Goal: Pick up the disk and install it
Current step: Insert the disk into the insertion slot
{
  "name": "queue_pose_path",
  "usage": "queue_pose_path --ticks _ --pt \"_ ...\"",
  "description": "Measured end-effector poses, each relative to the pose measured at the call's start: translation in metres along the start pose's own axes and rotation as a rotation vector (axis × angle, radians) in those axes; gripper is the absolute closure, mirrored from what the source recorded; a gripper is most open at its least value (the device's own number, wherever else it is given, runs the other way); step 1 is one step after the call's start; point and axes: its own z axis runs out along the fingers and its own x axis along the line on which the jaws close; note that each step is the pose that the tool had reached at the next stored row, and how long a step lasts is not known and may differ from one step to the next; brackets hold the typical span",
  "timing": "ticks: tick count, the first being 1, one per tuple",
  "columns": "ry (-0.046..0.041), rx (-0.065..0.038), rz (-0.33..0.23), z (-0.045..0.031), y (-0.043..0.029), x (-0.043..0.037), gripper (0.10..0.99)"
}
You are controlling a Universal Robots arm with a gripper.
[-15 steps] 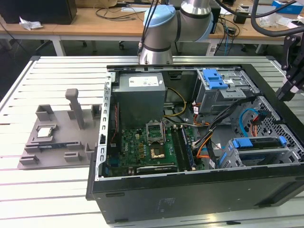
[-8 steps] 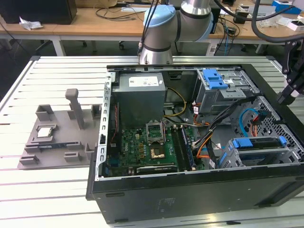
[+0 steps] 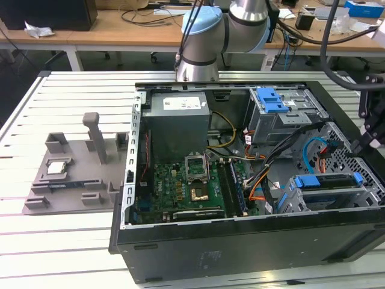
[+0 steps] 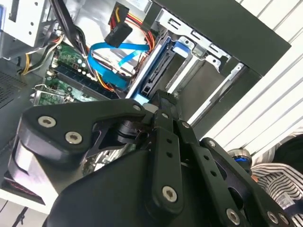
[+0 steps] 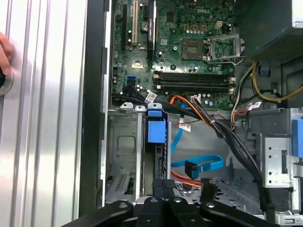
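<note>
Computer case: open black tower chassis (image 3: 240, 253), lying on its side on the white slatted metal table (image 3: 54, 241).
Motherboard: green circuit board (image 3: 180, 186), toward 9 o'clock inside the case in the exterior view.
Drive cage: grey metal bay (image 3: 361, 198), at 3 o'clock in the case.
Disk: flat silver-grey drive with blue plastic rails (image 3: 328, 180), seated on edge in the cage; blue tab (image 5: 156, 130) at its end.
Gripper: black two-finger gripper (image 5: 163, 185), directly over the disk's edge; fingers drawn together, no visible grasp.
</note>
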Motion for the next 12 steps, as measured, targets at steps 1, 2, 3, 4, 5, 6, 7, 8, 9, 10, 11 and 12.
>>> queue_pose_path --ticks 1,2,3,4,5,6,7,8,9,10,11,12 --pt "0.0001 0.000 0.000 0.0021 -0.0003 0.0008 0.980" --pt "0.0001 0.000 0.000 0.0040 -0.0005 0.0013 0.980" --pt "0.0001 0.000 0.000 0.0051 -0.0006 0.0013 0.980" --pt "0.0003 0.000 0.000 0.0050 -0.0006 0.0013 0.980" --pt "0.0003 0.000 0.000 0.0050 -0.0006 0.0013 0.980" --pt "0.0002 0.000 0.000 0.0051 -0.0006 0.0013 0.980" --pt "0.0001 0.000 0.000 0.0052 -0.0006 0.0013 0.980" --pt "0.0002 0.000 0.000 0.0052 -0.0006 0.0013 0.980" --pt "0.0001 0.000 0.000 0.0052 -0.0006 0.0013 0.980" --pt "0.0001 0.000 0.000 0.0052 -0.0006 0.0013 0.980" --pt "0.0001 0.000 0.000 0.0052 -0.0006 0.0013 0.980" --pt "0.0001 0.000 0.000 0.0052 -0.0006 0.0013 0.980"
